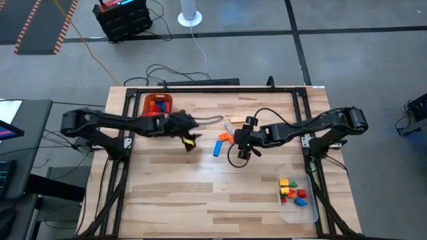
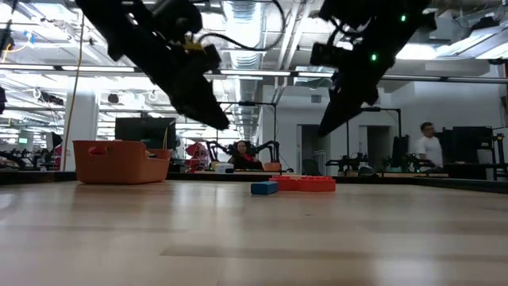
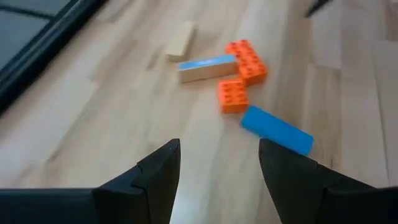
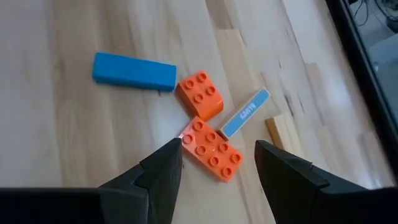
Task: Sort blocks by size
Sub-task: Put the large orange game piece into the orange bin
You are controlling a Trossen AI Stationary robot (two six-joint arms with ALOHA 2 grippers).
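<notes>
While both grippers' jaws hang apart, we see a pale wood bench (image 1: 200, 193); block writing unreadable.

Robotics laboratory in an open-plan hall. A light wooden tabletop (image 1: 200, 200) in a black metal frame stands on grey concrete floor with hazard-striped tape (image 1: 30, 23); behind it, ceiling strip lights (image 2: 246, 20), monitors (image 2: 143, 129) and seated people (image 2: 240, 155).

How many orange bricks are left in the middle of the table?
2: a long orange brick and a short orange brick, touching each other beside the blue block, with both grippers open nearby. None seem hidden.
</notes>
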